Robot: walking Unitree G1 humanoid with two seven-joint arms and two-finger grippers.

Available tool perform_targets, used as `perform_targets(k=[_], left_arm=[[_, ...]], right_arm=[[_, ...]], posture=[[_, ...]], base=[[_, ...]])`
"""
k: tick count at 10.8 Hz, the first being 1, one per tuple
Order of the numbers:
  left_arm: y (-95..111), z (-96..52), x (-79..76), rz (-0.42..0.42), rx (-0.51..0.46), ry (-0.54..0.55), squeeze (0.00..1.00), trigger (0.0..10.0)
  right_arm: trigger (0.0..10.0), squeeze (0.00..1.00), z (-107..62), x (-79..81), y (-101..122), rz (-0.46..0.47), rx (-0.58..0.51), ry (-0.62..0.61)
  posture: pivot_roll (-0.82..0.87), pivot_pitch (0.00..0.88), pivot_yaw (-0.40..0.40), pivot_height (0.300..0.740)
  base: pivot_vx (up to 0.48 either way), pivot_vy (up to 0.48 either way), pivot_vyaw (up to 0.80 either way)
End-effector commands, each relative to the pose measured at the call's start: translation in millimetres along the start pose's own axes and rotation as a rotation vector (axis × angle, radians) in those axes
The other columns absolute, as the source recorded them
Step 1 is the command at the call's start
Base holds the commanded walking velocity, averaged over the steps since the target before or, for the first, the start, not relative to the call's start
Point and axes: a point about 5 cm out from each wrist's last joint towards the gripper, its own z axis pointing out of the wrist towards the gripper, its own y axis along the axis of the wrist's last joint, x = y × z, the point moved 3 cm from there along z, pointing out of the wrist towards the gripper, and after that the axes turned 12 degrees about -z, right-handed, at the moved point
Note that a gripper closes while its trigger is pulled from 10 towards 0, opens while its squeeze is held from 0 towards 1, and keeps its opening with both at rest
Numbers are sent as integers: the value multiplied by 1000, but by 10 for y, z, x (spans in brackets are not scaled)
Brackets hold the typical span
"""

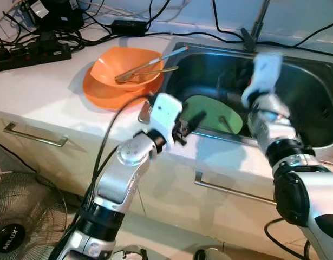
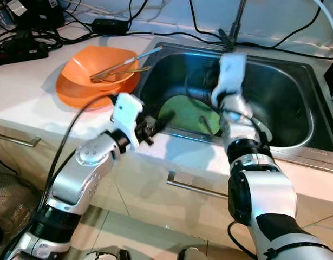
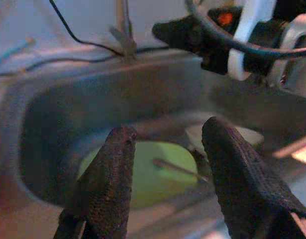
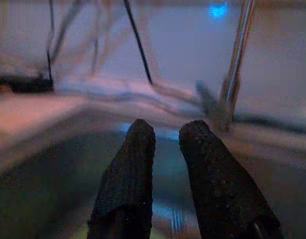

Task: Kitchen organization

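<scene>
A light green plate (image 1: 212,114) lies in the steel sink (image 1: 318,103), with a metal utensil (image 3: 175,168) resting on it. My left gripper (image 3: 170,130) hovers at the sink's front rim just above the plate's near edge; it is open and holds nothing. My right arm (image 1: 262,76) reaches over the middle of the sink toward the faucet (image 1: 260,21). The right gripper (image 4: 167,128) shows a narrow gap between its fingers, with nothing in it. An orange bowl (image 1: 128,67) on an orange plate (image 1: 98,95) holds metal utensils (image 1: 147,64) on the counter left of the sink.
A power strip (image 1: 31,54) and tangled black cables run along the back of the white counter (image 1: 41,97). Drawer handles (image 1: 33,136) line the cabinet front. A floor fan (image 1: 14,216) stands at the lower left.
</scene>
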Motion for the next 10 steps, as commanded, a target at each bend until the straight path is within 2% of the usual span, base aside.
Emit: perform_targets(k=[1, 3, 5, 6, 8, 9, 10], left_arm=[[20, 22, 22, 24, -20, 25, 0, 10000], [70, 59, 86, 154, -58, 91, 0, 10000], [111, 75, 220, 334, -63, 174, 0, 10000], [135, 84, 295, 398, -69, 218, 0, 10000], [230, 127, 492, 619, -50, 317, 0, 10000], [307, 171, 592, 720, -48, 347, 0, 10000], [326, 184, 609, 761, -45, 352, 0, 10000]], right_arm=[[10000, 0, -18, -37, 86, 28, -70, -30], [10000, 0, -197, -32, 133, 48, -186, -72], [10000, 0, -441, 83, 78, 26, -227, -60], [10000, 0, -518, 121, 72, 13, -234, -44], [10000, 0, -624, 135, 152, 42, -249, -47], [10000, 0, -654, 181, 220, 39, -259, -10], [10000, 0, -665, 173, 221, 26, -255, -13]], posture=[[94, 90, -4, 740], [79, 104, -4, 740], [71, 111, -4, 740], [66, 110, -3, 740], [58, 112, -4, 740], [44, 108, -5, 740], [42, 111, -4, 740]], base=[[0, 0, 0], [0, 0, 0], [0, 0, 0], [0, 0, 0], [0, 0, 0], [0, 0, 0], [0, 0, 0]])
